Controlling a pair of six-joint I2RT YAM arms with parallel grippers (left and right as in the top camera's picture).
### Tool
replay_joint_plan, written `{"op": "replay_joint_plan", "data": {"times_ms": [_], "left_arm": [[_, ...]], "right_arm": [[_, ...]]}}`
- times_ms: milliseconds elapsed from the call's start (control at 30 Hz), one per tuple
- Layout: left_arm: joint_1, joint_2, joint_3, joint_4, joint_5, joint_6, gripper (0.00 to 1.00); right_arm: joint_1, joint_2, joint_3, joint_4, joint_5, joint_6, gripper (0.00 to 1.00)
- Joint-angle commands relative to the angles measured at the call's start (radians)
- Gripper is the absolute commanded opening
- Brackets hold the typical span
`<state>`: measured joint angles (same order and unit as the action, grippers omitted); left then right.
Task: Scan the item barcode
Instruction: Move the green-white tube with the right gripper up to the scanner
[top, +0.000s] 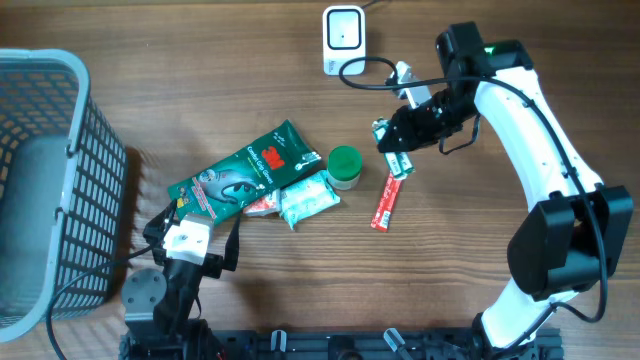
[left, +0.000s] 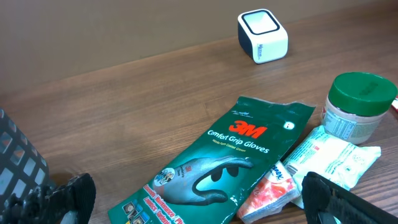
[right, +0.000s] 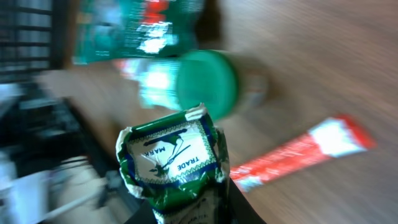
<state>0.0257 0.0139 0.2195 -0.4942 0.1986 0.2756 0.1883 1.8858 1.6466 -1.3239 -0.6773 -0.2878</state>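
Packet (right: 171, 158): small, crinkled green wrap with a white panel carrying a bird drawing and "TRADE MARK"; fills the front of the right wrist view.
Right gripper (top: 395, 143): closed on the packet, holding it off the worktop, right of centre and about midway between the front and far edges.
Scanner (top: 343, 38): white box at the far edge, left of the packet and apart from it.
Left gripper (left: 196, 190): fingers spread wide, holding nothing, near the front edge.
Worktop (top: 200, 70): brown wood grain.
Overhead: grey mesh basket (top: 50, 180) at the left edge; red stick sachet (top: 385, 205) lying flat under the packet.
Left wrist only: legible "3M Comfort Grip Gloves" on the green glove pack (left: 236, 155); green-lidded jar (left: 359, 106) beside it, 1 white-and-green sachet (left: 333, 155) in front of the jar.
Right wrist only: the packet's print; background blurred.
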Motion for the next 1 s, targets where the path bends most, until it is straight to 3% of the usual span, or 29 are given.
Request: {"op": "replay_joint_plan", "data": {"times_ms": [0, 333, 500, 667, 733, 767, 833, 900, 967], "left_arm": [[0.005, -0.007, -0.005, 0.002, -0.009, 0.008, 1.00], [0.005, -0.007, -0.005, 0.002, -0.009, 0.008, 1.00], [0.005, -0.007, -0.005, 0.002, -0.009, 0.008, 1.00], [0.005, -0.007, -0.005, 0.002, -0.009, 0.008, 1.00], [0.005, -0.007, -0.005, 0.002, -0.009, 0.008, 1.00], [0.005, -0.007, -0.005, 0.002, -0.009, 0.008, 1.00], [0.005, -0.007, -0.005, 0.002, -0.009, 0.008, 1.00], [0.005, -0.007, -0.005, 0.002, -0.009, 0.008, 1.00], [0.005, -0.007, -0.005, 0.002, -0.009, 0.008, 1.00]], "right_arm": [[0.003, -0.032, 0.016, -0.046, -0.245, -0.028, 0.05], [0.005, -0.281, 0.017, -0.129, -0.244, -0.049, 0.04], [0.005, -0.312, 0.017, -0.132, -0.349, 0.116, 0.04], [0.005, -0.312, 0.017, -0.115, -0.354, 0.126, 0.04], [0.028, -0.312, 0.014, 0.018, -0.189, 0.070, 0.05], [0.053, -0.307, 0.003, 0.138, 0.007, 0.087, 0.04], [0.111, -0.286, -0.039, 0.391, 0.404, 0.233, 0.04], [0.146, -0.245, -0.045, 0.546, 0.574, 0.241, 0.04], [0.180, -0.166, -0.045, 0.764, 0.724, 0.148, 0.04]]}}
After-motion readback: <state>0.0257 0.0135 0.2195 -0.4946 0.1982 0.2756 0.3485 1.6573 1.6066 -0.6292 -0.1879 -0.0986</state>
